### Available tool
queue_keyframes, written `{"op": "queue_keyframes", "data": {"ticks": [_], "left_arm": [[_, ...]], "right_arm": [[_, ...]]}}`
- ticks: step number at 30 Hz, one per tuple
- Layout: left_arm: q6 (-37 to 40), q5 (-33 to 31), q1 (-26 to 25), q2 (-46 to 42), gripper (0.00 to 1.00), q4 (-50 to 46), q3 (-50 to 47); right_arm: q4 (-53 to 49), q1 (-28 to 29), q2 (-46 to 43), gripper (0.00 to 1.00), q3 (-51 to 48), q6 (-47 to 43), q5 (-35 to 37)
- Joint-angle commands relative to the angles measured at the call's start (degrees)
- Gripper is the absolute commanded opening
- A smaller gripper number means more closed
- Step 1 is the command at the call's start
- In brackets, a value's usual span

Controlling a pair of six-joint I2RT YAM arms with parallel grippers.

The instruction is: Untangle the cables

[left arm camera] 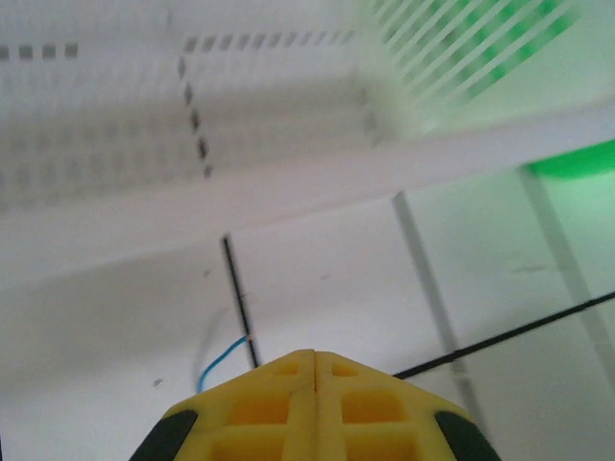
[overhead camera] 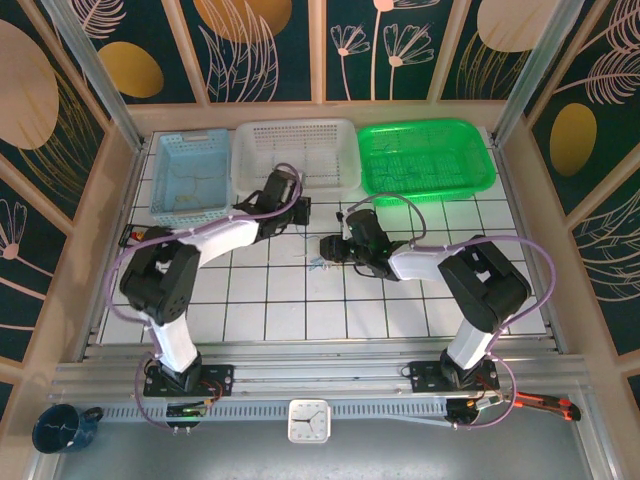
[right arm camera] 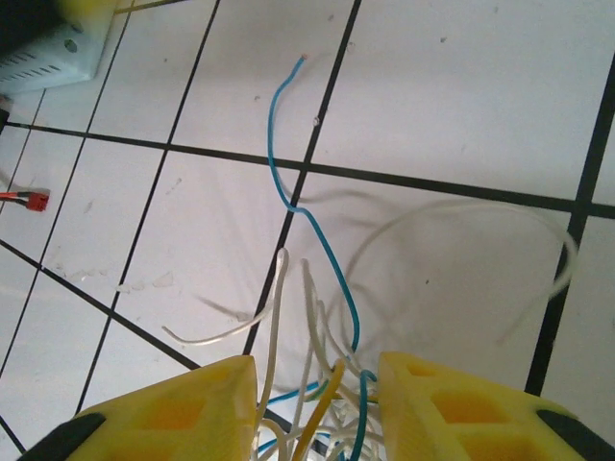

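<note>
Here the left end effector (left arm camera: 314, 353) has its yellow fingers (left arm camera: 259, 403) pressed flat together along a single seam, with no gap between them. A thin blue wire (left arm camera: 219, 357) curves out just left of the tip, and whether it is pinched there cannot be told. Just beyond this tip lies a black tile line of the white bench (left arm camera: 327, 279), and farther off stands the slotted wall of the white basket (left arm camera: 144, 125), with the green basket (left arm camera: 577, 158) at the far right. The right end effector (right arm camera: 317, 370) holds its two yellow fingers (right arm camera: 452, 413) narrowly apart, and the cables (right arm camera: 309, 317) run loosely through the gap, whitish, yellowish and blue strands together. From there one blue strand (right arm camera: 288, 192) snakes away across a tile line, and a whitish strand (right arm camera: 538, 226) loops out to the side. Seen from above, the left end effector (overhead camera: 300, 212) sits just in front of the white basket (overhead camera: 295, 125), the right end effector (overhead camera: 330, 247) lies near the middle of the bench (overhead camera: 300, 310), and the cables (overhead camera: 318, 264) lie on the tiles just near of it. A blue basket (overhead camera: 160, 180) stands at the far left, and the green basket (overhead camera: 425, 125) stands at the far right.
</note>
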Motion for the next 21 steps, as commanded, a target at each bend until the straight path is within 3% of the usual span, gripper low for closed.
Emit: {"op": "queue_keyframes", "data": {"ticks": [1, 5, 9, 13, 17, 21], "left_arm": [[-2.34, 5.18, -0.06, -6.06, 0.00, 1.13, -1.07], [-2.50, 3.85, -0.06, -7.35, 0.00, 0.90, -1.80], [-2.51, 3.08, -0.06, -4.59, 0.29, 0.21, -2.83], [-2.73, 1.08, -0.04, -1.46, 0.46, 0.32, -4.33], [-2.15, -1.41, -0.05, 0.30, 0.55, 0.23, -5.36], [-1.32, -2.59, -0.12, 1.95, 0.59, 0.22, -5.46]], "right_arm": [[2.27, 0.19, 0.69, 0.38, -1.31, 1.29, -0.02], [2.39, 0.20, -0.06, 0.37, -1.85, 1.46, 0.11], [2.14, 0.27, -0.06, 0.30, -2.13, 1.08, -0.48], [2.83, 0.39, -0.09, 0.19, -3.89, 1.25, -0.86], [3.99, 0.64, -1.21, 0.09, -6.75, 1.84, -0.95], [4.73, 1.18, -2.80, 0.08, -9.64, 2.57, -0.43]]}}
